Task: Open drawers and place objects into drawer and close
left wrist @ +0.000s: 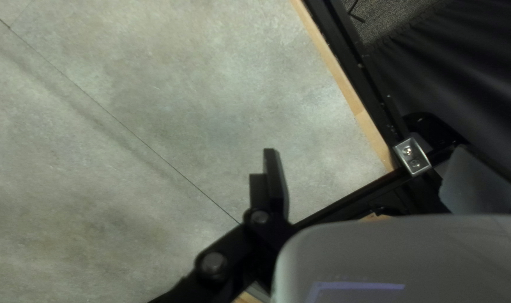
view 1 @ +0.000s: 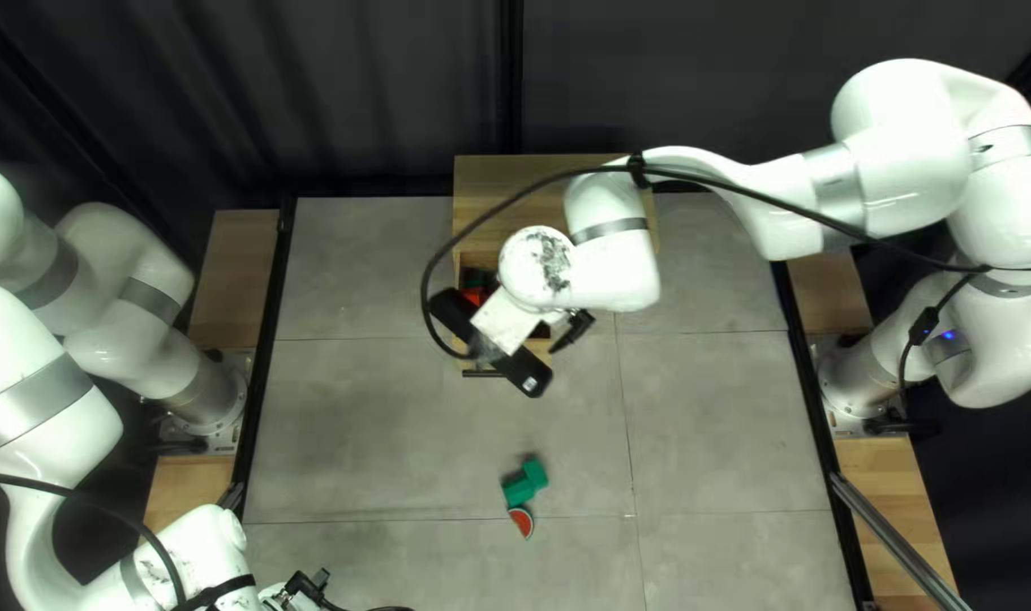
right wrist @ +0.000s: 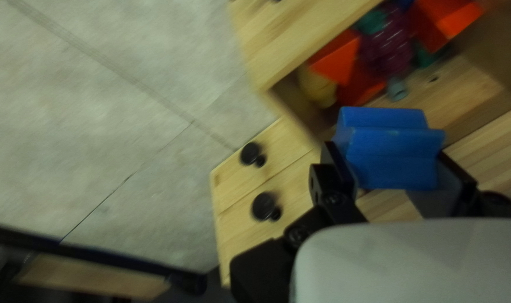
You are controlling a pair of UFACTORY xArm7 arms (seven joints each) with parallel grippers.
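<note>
Right hand [right wrist: 394, 160] grips blue block [right wrist: 387, 148] over open drawer [right wrist: 474, 90]. Likely light, stiff; mid-side hold suits. Green block [view 1: 519, 492], melon slice [view 1: 522, 522] in front of drawer. Left hand [left wrist: 366, 151] open.

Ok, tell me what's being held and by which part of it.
The right gripper holds the blue block by two opposite sides, toward its near end. The left gripper holds nothing.

Two arms [view 1: 900, 187], one cabinet [view 1: 487, 187], one watermelon slice [view 1: 522, 522]
</note>
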